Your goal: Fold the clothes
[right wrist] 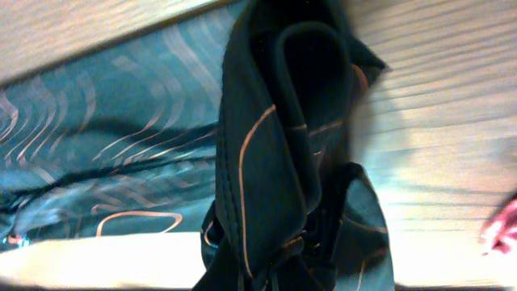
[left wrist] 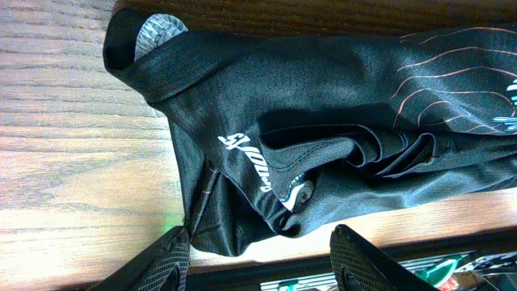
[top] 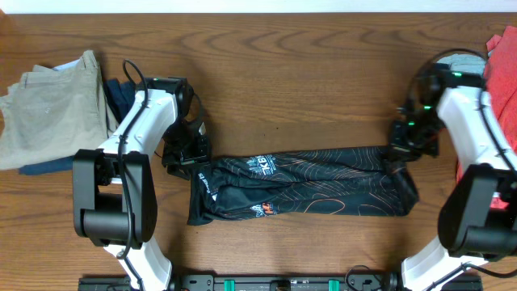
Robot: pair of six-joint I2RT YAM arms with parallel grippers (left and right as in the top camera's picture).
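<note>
**Jersey laid out long, one arm at each end**

Wood surface (top: 307, 73) carries the black jersey (top: 299, 186), which lies as a long, rumpled band with its orange lines showing. Khaki trousers (top: 48, 101) are piled well left of the jersey, and a red garment (top: 502, 56) lies well right of it. Left end effector (top: 187, 155) sits at the jersey's left end, fingers apart. Right end effector (top: 401, 149) sits at the jersey's right end, clamped on a bunched fold.

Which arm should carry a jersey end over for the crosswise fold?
Right, probably: the right gripper appears to hold one end of the cycling jersey, bunched up against it, while the left gripper sits open at the other end, gripping nothing.
</note>
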